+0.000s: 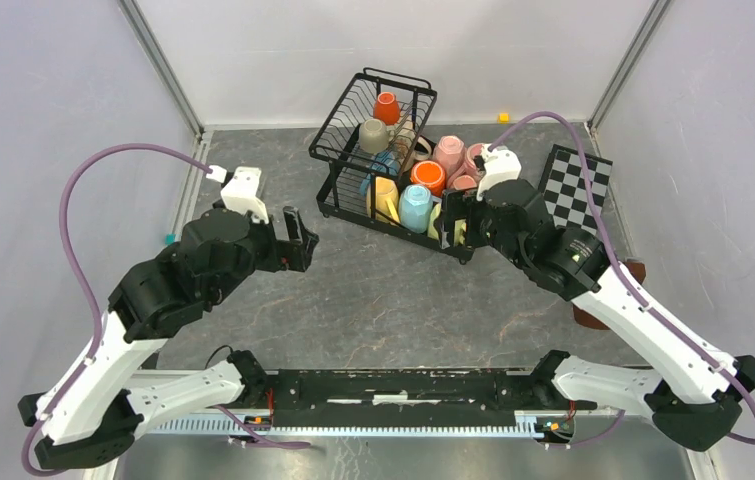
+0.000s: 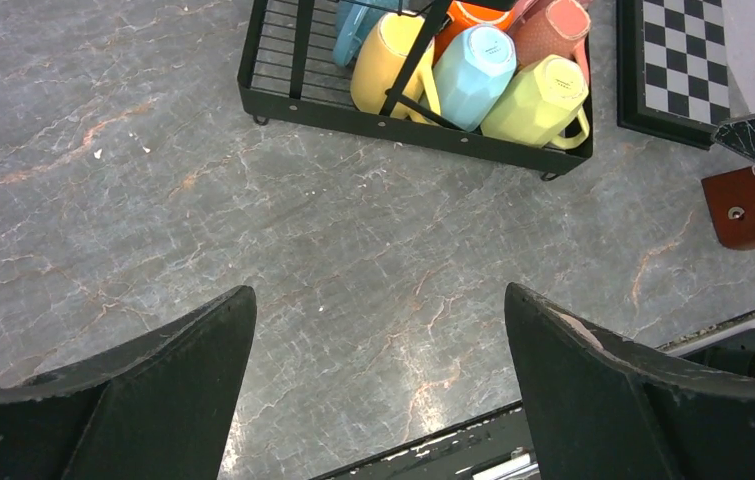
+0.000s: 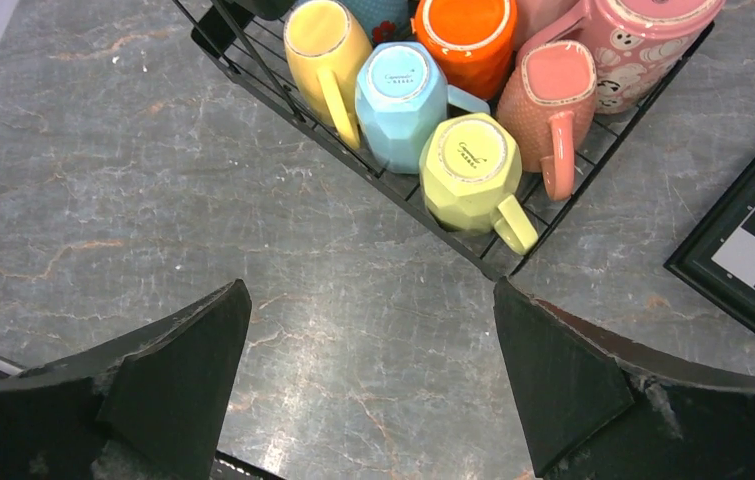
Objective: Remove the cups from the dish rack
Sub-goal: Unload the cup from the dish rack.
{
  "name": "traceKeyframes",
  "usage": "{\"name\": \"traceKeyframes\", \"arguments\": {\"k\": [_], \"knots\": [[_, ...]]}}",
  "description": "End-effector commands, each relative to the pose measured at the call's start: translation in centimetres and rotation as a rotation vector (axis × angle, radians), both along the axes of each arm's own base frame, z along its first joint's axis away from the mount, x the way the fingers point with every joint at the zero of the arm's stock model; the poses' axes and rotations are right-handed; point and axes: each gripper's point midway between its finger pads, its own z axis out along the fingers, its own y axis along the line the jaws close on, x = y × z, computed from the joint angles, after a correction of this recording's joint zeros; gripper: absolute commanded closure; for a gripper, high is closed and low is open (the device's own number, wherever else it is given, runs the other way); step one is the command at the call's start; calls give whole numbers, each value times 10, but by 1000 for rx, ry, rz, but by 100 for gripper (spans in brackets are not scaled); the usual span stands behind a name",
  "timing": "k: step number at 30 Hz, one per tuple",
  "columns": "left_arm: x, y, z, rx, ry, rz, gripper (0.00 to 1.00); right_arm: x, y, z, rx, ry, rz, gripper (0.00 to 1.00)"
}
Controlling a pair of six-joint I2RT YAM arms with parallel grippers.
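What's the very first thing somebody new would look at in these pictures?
Most likely the bright cups, orange, pink, yellow and blue, crowded into the black dish rack at the back of the table. Next come the left tool and right tool, both wide open and pointing toward the rack. The checkered board lies just to the rack's right.

Left arm (image 1: 158, 290) elbow bent, forearm reaching forward and inward. Left gripper (image 1: 299, 240) jaws spread wide, nothing between, camera angled down. Right arm (image 1: 643, 320) stretched forward and inward, wrist tilted down. Right gripper (image 1: 453, 222) jaws wide apart, empty. Grippers well apart, both held in air.
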Motion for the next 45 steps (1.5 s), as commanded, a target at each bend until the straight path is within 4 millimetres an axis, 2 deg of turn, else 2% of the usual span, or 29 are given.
{"name": "traceKeyframes", "arguments": {"k": [1,7,12,18,22,27,34,45], "knots": [[1,2,11,-50,-21,37,0,2,-3,18,5,-29,-16,2],[-4,4,12,-32,-15,12,0,15,0,16,-12,-68,-32,2],[-5,11,7,-12,-7,28,0,47,-3,7,21,-47,-34,2],[0,9,6,6,-19,33,0,82,-34,1,51,-42,-104,2],[5,2,5,14,-14,31,0,96,-40,-15,37,-43,-102,2],[10,-10,7,18,5,9,0,109,-54,-51,-63,-7,-131,2],[15,-14,1,55,30,5,0,106,-41,-97,-132,64,-28,2],[15,-11,7,59,36,26,0,125,-14,-127,-260,115,32,2]]}}
